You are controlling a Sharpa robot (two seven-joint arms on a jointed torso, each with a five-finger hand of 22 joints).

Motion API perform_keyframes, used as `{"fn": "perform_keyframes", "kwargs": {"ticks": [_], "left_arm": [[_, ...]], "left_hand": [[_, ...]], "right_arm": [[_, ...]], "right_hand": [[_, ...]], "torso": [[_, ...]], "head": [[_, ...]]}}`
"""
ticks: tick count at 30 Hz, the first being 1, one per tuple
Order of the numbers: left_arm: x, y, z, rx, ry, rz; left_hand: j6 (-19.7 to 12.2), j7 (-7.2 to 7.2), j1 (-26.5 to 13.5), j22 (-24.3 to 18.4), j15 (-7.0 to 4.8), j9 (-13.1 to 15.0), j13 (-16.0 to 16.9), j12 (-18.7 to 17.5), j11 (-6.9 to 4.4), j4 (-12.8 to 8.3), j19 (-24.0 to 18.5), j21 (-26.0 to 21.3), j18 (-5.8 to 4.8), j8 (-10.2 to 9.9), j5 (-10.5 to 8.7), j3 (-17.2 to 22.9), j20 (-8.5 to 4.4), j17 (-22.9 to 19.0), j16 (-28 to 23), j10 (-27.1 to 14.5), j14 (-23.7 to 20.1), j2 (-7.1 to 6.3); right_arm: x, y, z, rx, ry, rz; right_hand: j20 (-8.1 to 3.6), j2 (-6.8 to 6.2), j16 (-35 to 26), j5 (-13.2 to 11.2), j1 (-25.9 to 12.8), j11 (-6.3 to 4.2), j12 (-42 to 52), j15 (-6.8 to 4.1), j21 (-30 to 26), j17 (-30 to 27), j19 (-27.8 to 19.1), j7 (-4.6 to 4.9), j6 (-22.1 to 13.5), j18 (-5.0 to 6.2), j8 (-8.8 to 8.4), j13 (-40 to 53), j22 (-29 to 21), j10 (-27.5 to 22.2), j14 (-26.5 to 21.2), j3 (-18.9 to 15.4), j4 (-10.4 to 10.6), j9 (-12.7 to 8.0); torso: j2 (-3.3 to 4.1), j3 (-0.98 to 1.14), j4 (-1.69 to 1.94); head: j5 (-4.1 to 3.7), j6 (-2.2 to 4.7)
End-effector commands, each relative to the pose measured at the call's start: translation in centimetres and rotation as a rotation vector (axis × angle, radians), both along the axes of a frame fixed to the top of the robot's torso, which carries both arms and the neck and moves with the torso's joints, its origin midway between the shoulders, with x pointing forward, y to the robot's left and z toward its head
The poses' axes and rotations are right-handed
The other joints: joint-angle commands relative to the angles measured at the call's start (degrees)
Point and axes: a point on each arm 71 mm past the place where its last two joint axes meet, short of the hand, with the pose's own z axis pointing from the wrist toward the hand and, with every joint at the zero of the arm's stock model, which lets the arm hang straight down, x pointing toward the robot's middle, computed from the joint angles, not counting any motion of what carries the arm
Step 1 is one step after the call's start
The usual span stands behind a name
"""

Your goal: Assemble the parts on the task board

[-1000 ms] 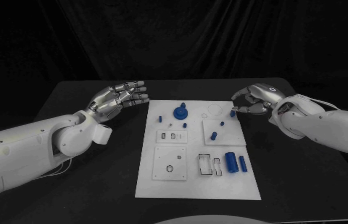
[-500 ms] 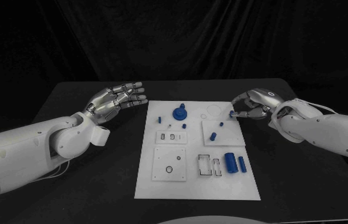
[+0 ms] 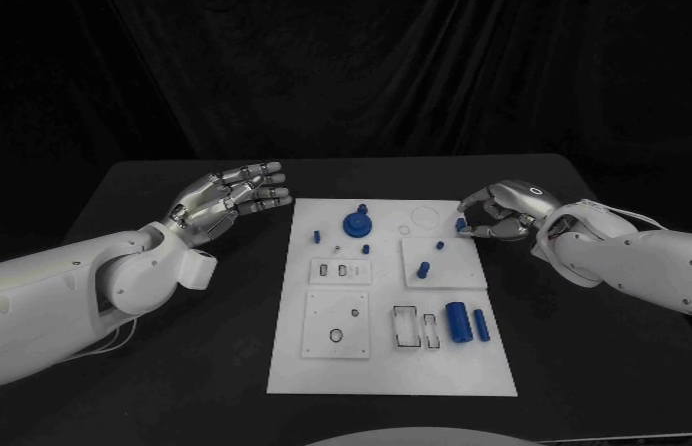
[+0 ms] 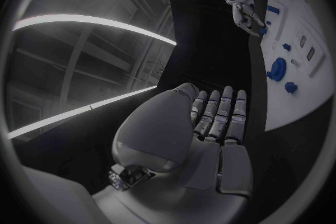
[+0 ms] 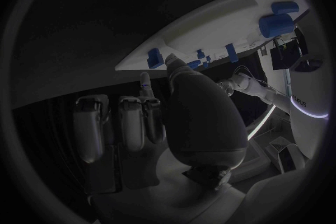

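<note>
The white task board [image 3: 325,366] lies in the middle of the black table. On it are a round blue part [image 3: 356,228], a short blue peg [image 3: 426,269] on a small square plate, and a thick blue cylinder [image 3: 459,322] beside a slimmer one [image 3: 482,326]. My right hand [image 3: 500,214] sits at the board's far right edge, fingers curled, and reaches around a small blue part [image 3: 462,224] at its fingertips [image 5: 143,83]. My left hand [image 3: 231,198] hovers left of the board with its fingers [image 4: 218,116] stretched out and nothing in them.
Two white inset plates [image 3: 340,324] with holes and slots lie on the board's near half. Black tabletop [image 3: 173,366] runs along both sides of the board. In the left wrist view the board [image 4: 302,22] and my right hand [image 4: 245,11] show beyond the left hand's fingers.
My right hand has sunk a little toward the board, still at the small blue part. My left hand has barely shifted.
</note>
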Motion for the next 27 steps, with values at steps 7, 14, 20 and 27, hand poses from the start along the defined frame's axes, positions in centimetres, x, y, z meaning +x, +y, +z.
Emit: {"fn": "perform_keyframes", "kwargs": {"ticks": [7,14,20,27], "left_arm": [[-0.11,0.07,0.07,-0.021,-0.010,-0.003],[-0.19,0.09,0.07,-0.023,-0.008,-0.005],[-0.22,0.14,0.06,-0.023,-0.008,-0.005],[-0.31,0.17,0.14,-0.033,-0.012,-0.010]], "left_hand": [[-0.4,2.32,0.1,-0.1,0.04,0.0,0.1,0.4,-0.04,0.0,-0.5,-0.3,-0.38,-0.2,0.40,0.5,-0.01,0.0,0.2,-0.4,-0.3,-0.48],[-0.4,2.32,0.1,-0.1,0.04,0.0,0.1,0.4,-0.04,0.0,-0.5,-0.3,-0.38,-0.2,0.40,0.5,-0.01,0.0,0.2,-0.4,-0.3,-0.48],[-0.4,2.33,0.1,-0.1,0.05,0.0,0.1,0.4,-0.01,-0.1,-0.5,-0.3,-0.39,-0.2,0.42,0.7,0.00,0.0,0.3,-0.4,-0.3,-0.50],[-0.1,2.29,0.1,-0.1,0.11,0.1,0.1,0.5,0.02,-0.2,-0.5,-0.3,-0.41,-0.1,0.55,1.0,0.02,0.0,0.3,-0.4,-0.3,-0.44]], "right_arm": [[0.00,0.21,-0.28,0.001,0.006,0.013],[0.06,0.47,-0.43,0.001,0.016,0.015],[0.06,0.56,-0.54,0.001,0.024,0.013],[0.02,0.48,-0.61,0.000,0.033,0.008]], "right_hand": [[-0.38,0.20,0.1,2.9,1.7,-0.51,0.2,-0.41,0.2,15.1,6.1,-0.07,0.2,-0.92,0.89,15.1,15.1,6.0,6.0,0.5,-0.1,0.4],[-0.47,0.55,0.1,10.0,4.3,-0.61,0.2,-0.49,0.2,15.1,6.1,-0.17,-0.1,-0.92,1.78,15.1,15.1,6.0,6.0,1.3,-0.4,0.9],[-0.47,0.35,0.1,11.5,5.0,-0.62,0.2,-0.50,0.2,15.1,6.1,-0.18,-0.5,-0.92,1.94,15.1,15.1,6.0,6.0,1.3,-0.6,1.0],[-0.46,0.13,0.1,10.6,5.4,-0.55,0.2,-0.46,0.2,15.1,6.1,-0.07,-1.0,-0.92,1.91,15.1,15.1,6.0,6.0,1.2,-0.6,1.0]], "torso": [[0.09,0.10,-0.03],[0.01,0.05,-0.02],[-0.01,0.04,0.08],[0.04,0.01,0.08]], "head": [[-0.03,-0.29],[-0.52,-0.93],[-0.30,-0.94],[-0.33,-1.21]]}}
